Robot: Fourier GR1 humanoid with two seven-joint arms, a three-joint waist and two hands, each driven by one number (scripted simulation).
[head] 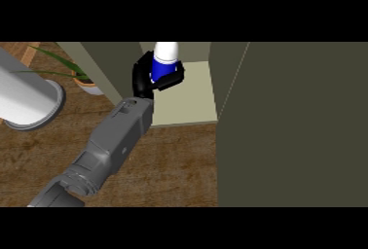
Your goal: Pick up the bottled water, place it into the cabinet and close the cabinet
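While its blue label shows no readable writing, the bottled water (164, 59) sits gripped in the hand (147, 78).

The setting is a domestic kitchen. The work surface (173, 160) is a wood-grain counter top in brown tones. An olive-green cabinet (302, 121) stands on it with its door open, exposing a pale interior shelf (191, 102). A potted plant (81, 78) with long green leaves sits in a light pot at the rear of the surface. A large white cylinder (28, 99) with a grey rim occupies the left side.
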